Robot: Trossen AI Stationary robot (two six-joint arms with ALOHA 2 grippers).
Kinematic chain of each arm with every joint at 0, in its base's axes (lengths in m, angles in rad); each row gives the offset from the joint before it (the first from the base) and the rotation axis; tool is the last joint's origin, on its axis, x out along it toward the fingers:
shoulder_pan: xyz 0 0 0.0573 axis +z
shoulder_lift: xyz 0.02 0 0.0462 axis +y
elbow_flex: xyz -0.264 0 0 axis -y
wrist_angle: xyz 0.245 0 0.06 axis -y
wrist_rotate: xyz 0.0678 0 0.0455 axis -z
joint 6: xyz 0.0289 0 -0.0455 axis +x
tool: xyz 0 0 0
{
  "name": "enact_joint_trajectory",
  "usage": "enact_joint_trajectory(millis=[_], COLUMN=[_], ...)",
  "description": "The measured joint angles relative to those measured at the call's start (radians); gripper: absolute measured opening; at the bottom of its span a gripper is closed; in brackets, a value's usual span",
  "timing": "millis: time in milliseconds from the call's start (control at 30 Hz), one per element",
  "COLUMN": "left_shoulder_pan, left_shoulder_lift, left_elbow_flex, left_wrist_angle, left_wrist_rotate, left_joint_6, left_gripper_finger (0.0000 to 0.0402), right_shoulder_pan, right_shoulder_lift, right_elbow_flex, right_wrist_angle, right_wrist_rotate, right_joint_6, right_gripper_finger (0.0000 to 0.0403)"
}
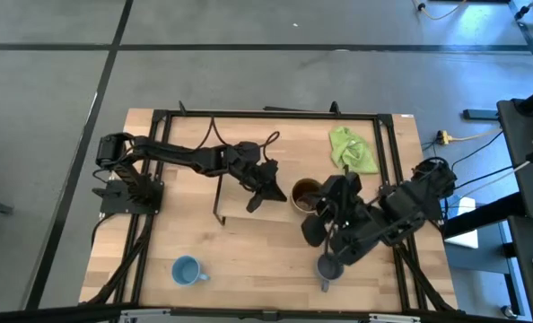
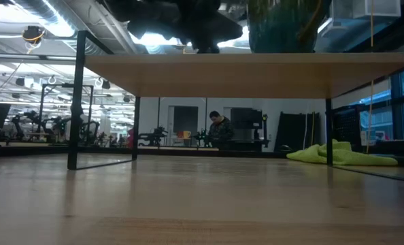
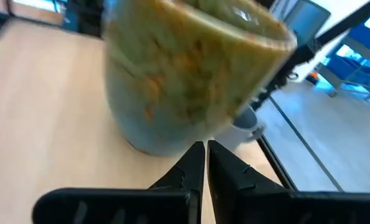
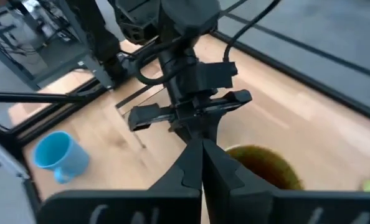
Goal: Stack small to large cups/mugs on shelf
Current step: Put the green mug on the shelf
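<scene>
Green mug [image 1: 304,192] sits on the shelf [image 1: 235,206]: likely heavy, rigid, glazed-slick, breakable; take its rim. Left gripper [image 1: 268,187] beside it, right gripper [image 4: 202,144] above: both pressed together, empty.

A crumpled lime-green cloth [image 1: 352,149] lies on the far right part of the big light-wood tabletop [image 1: 249,251], which sits in a black metal frame [image 1: 266,115]. In the low view the same cloth [image 2: 341,154] rests as a low heap on the wood. Beyond the table, grey floor [image 1: 51,90] with dark lines spreads out. A person in dark clothing [image 2: 220,129] stands far back in the room.
</scene>
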Motion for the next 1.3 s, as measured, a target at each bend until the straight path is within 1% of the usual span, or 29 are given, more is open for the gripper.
enact_joint_trajectory(millis=[67, 133, 267, 467, 567, 633, 833, 1067, 1300], left_shoulder_pan=[-0.011, -0.021, -0.034, -0.047, -0.055, -0.057, -0.046, -0.031, -0.021], left_shoulder_lift=[0.004, 0.004, 0.002, 0.016, 0.023, 0.029, 0.044, 0.075, 0.089], left_elbow_flex=[-0.001, -0.001, 0.000, -0.001, 0.002, -0.001, -0.001, 0.001, 0.000], left_wrist_angle=[-0.011, 0.018, 0.030, 0.076, 0.124, 0.120, 0.153, 0.239, 0.248], left_wrist_rotate=[0.007, 0.013, -0.003, 0.009, 0.007, 0.006, 0.014, 0.030, 0.046], left_joint_6=[0.000, -0.002, -0.003, -0.020, -0.020, -0.021, -0.019, -0.040, -0.048], left_gripper_finger=[0.0014, 0.0014, 0.0014, 0.0014, 0.0014, 0.0014, 0.0014, 0.0014, 0.0014], right_shoulder_pan=[0.023, 0.043, 0.059, 0.059, 0.059, 0.059, 0.059, 0.059, 0.059], right_shoulder_lift=[0.000, 0.000, 0.000, 0.004, 0.010, 0.013, 0.013, 0.013, 0.013], right_elbow_flex=[0.000, 0.000, 0.000, 0.000, 0.000, 0.000, 0.000, 0.000, 0.000], right_wrist_angle=[0.000, 0.000, 0.000, 0.000, 0.000, 0.000, 0.000, 0.000, 0.000], right_wrist_rotate=[0.002, 0.014, 0.027, 0.028, 0.029, 0.028, 0.028, 0.029, 0.029], right_joint_6=[0.036, 0.060, 0.092, 0.095, 0.095, 0.095, 0.098, 0.099, 0.099], right_gripper_finger=[0.0003, 0.0003, 0.0003, 0.0003, 0.0003, 0.0003, 0.0003, 0.0003, 0.0003])
